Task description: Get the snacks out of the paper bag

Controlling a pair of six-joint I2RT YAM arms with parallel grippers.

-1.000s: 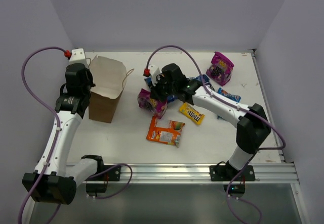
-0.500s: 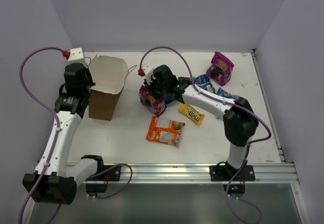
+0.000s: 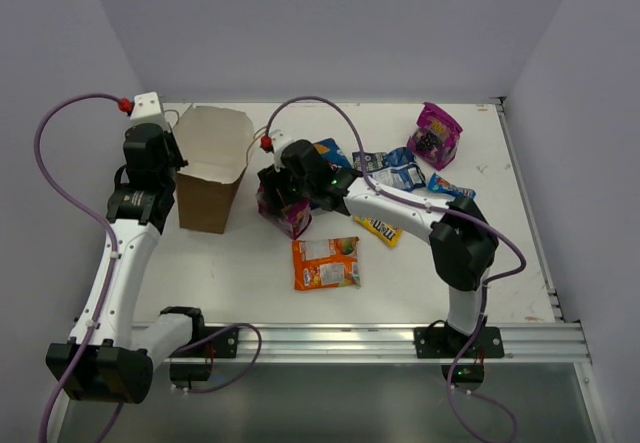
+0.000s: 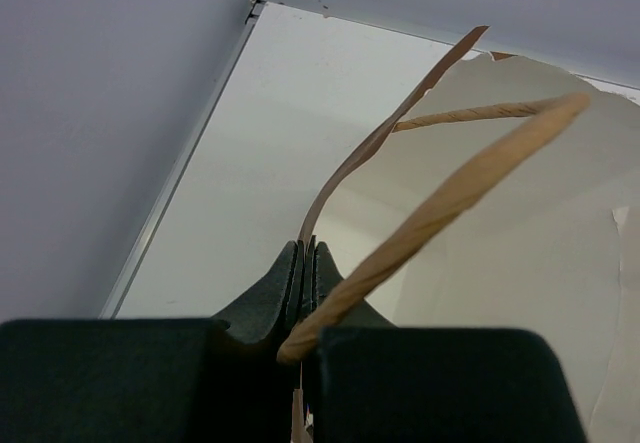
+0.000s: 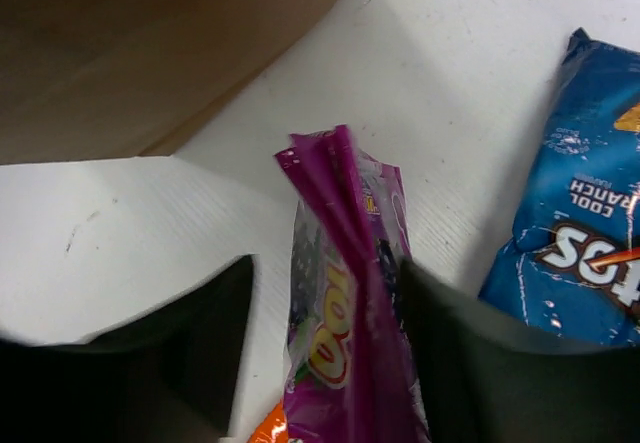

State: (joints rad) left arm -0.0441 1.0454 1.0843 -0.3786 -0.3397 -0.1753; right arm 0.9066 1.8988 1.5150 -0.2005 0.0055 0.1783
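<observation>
Plain brown kraft paper bag (image 3: pixel 213 170) stands upright and open-mouthed at the left of the white table (image 3: pixel 240 278), and nothing shows inside it from above. Left gripper (image 4: pixel 308 253) is closed tight on the thin top edge of the bag's left wall, paper pinched flat between the jaws. A twisted paper handle (image 4: pixel 440 203) arcs across in front of the fingers. Right gripper (image 5: pixel 325 278) sits low just right of the bag, jaws parted wide and straddling a glossy magenta pouch (image 5: pixel 340 303) that stands on edge between them. The right finger (image 5: pixel 470 363) touches the pouch, while there is a clear gap on the left finger's side. Out on the table: a blue chip bag (image 3: pixel 331 152) just behind that gripper, a blue-white packet (image 3: pixel 392 171) beside it, and a second magenta pouch (image 3: pixel 437 133) near the far right corner. A small blue wrapper (image 3: pixel 452 185) lies right of centre. A yellow bar (image 3: pixel 380 228) is partly under the right arm. An orange packet (image 3: pixel 325 263) lies flat, nearest the arm bases.
</observation>
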